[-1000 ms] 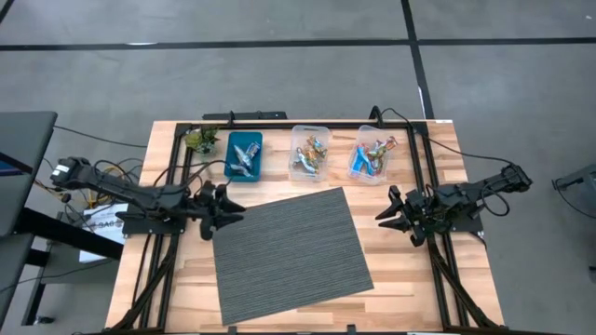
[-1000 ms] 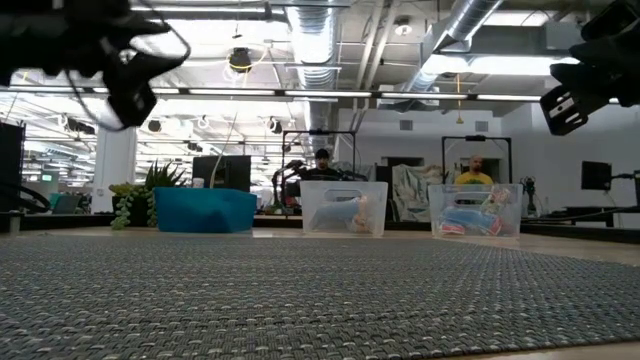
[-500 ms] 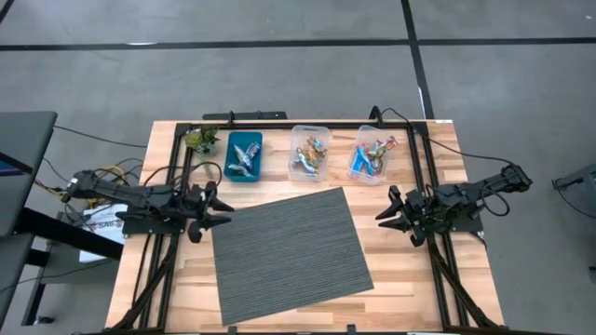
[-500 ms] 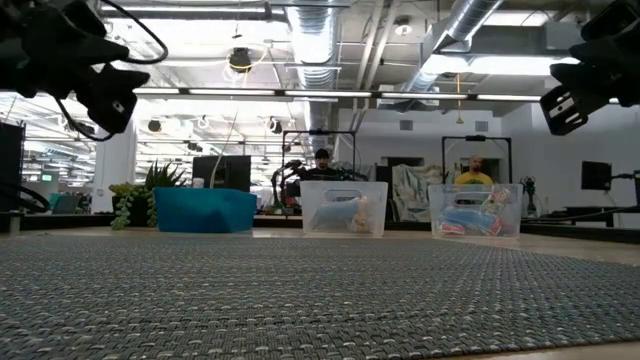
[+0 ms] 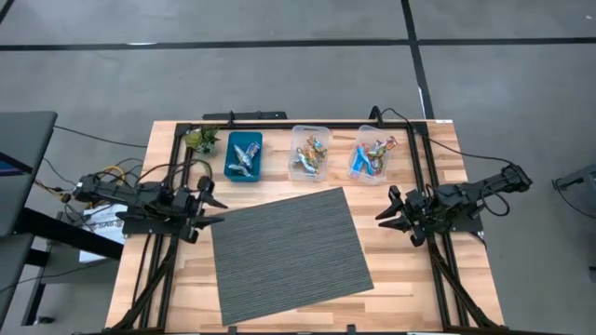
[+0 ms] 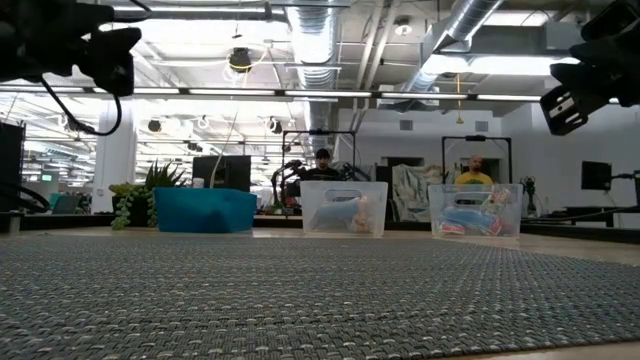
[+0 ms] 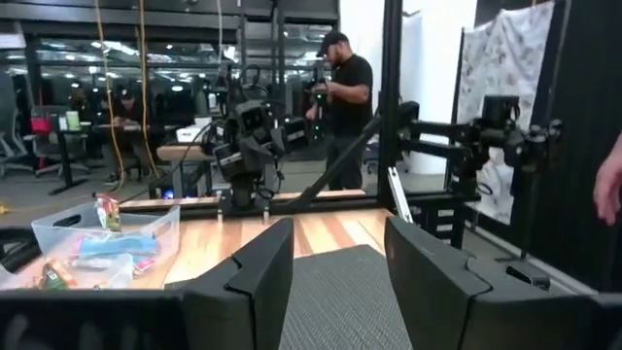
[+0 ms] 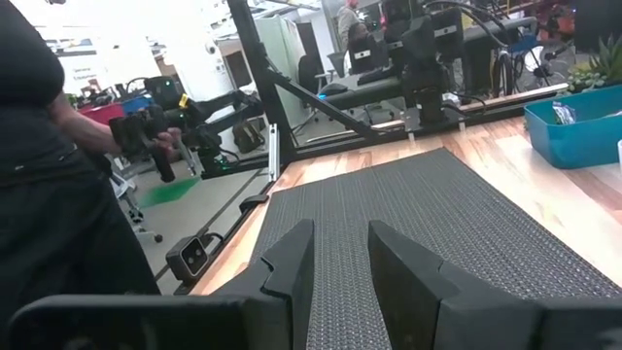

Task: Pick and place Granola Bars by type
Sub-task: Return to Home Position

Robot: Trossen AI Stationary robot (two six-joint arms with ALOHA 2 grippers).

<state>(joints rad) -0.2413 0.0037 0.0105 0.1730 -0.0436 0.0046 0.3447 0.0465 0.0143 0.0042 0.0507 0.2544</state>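
Observation:
The Granola Bars lie in three containers along the far edge: a blue tray (image 5: 244, 155), a middle clear tub (image 5: 310, 154) and a right clear tub (image 5: 374, 155). The right tub's bars (image 7: 102, 243) show blue and orange wrappers. My left gripper (image 5: 210, 208) hovers open at the left edge of the grey mat (image 5: 291, 251), nothing between its fingers (image 7: 260, 282). My right gripper (image 5: 388, 216) hovers open off the mat's right edge, with nothing between its fingers (image 8: 292, 261). Both point level toward the table's middle.
A small potted plant (image 5: 199, 140) stands left of the blue tray. A black frame (image 5: 410, 126) runs round the table's far and side edges. The mat covers the table's middle and near part. People stand in the room beyond (image 7: 342, 87), one close to the table's side (image 8: 49, 156).
My left gripper has drawn back toward the table's left edge, off the mat's corner, and has rolled about its own pointing line; its opening looks the same. My right gripper has kept still.

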